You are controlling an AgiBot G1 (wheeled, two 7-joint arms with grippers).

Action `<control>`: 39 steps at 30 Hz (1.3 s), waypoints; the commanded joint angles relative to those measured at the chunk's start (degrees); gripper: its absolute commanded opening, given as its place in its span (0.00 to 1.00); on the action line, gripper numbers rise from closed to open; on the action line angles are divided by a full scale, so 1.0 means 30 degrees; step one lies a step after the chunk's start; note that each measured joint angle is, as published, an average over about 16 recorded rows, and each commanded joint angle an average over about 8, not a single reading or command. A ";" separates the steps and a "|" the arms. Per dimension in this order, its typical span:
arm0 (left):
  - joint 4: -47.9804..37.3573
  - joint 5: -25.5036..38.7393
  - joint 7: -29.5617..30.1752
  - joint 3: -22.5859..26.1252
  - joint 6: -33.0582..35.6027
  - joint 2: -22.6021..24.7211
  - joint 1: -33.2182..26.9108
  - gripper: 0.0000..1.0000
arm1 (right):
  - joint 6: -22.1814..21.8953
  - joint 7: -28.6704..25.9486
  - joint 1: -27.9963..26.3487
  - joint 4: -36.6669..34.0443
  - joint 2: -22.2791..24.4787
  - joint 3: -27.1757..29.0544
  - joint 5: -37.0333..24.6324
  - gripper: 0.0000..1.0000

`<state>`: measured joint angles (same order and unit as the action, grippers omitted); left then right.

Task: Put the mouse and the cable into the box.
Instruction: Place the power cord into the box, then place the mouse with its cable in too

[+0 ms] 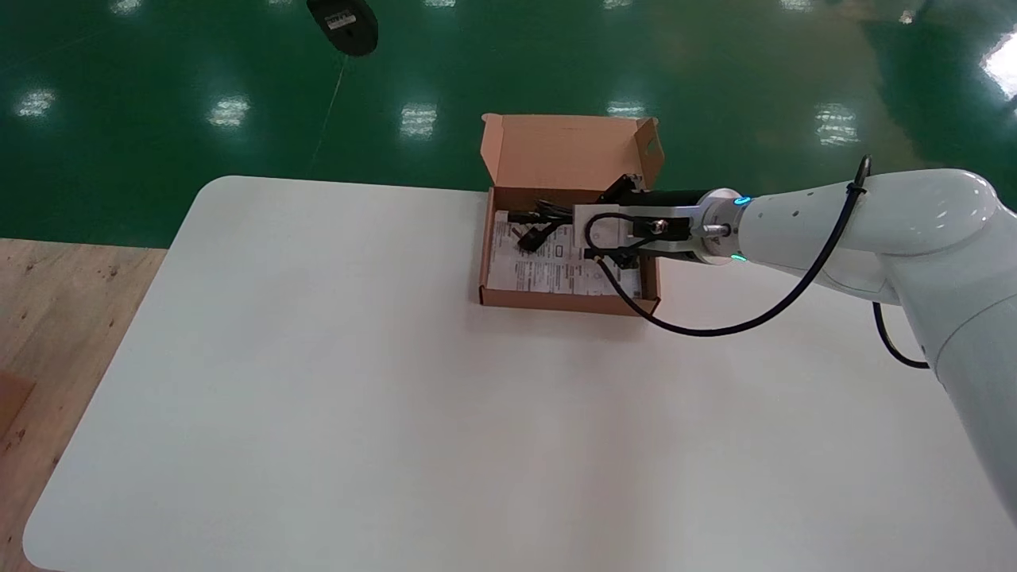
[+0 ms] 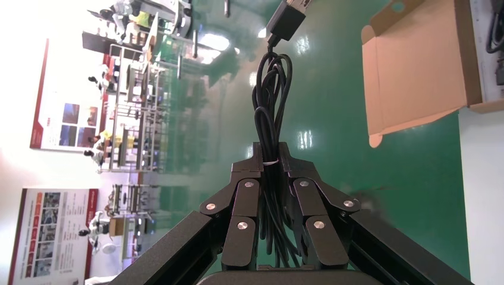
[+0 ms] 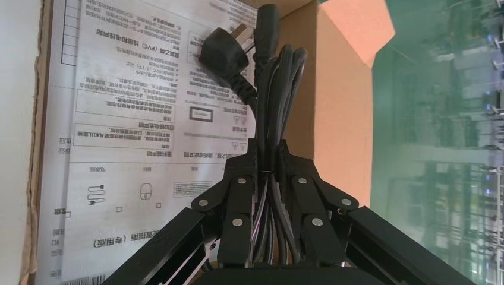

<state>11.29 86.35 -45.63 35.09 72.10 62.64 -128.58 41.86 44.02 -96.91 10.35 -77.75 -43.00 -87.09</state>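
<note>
The bundled black power cable is inside the open cardboard box, up at the end nearest the raised lid. Its three-pin plug and socket end are over the printed sheet that lines the bottom. The right tool is clenched round the middle of that bundle, the strands pinched between its black fingers. The white right arm reaches in over the box's wall from the robot's right. I cannot tell whether the bundle rests on the sheet or hangs just above it. The box stands at the far edge of the white desk, with the green floor beyond its lid. The mouse, black with a white label showing, is out past the desk's far edge to the robot's left, well apart from the box. Whether it lies on the floor or hangs above it I cannot tell. The left tool, seen only in its own wrist view, is over the green floor. It is closed tight on a coil of thin black cable that ends in a flat connector, with the box's lid in sight beyond.
</note>
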 commanded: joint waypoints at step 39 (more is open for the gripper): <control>0.5428 -0.5389 0.2479 0.3904 -0.6945 0.5447 0.9809 0.00 | 0.4959 -0.0562 -0.6995 -0.3310 0.8022 -0.1903 -0.1544 1.00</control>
<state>26.45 70.18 -38.11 46.59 51.87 78.96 -99.74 56.75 42.34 -117.79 0.56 -53.96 -48.62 -91.57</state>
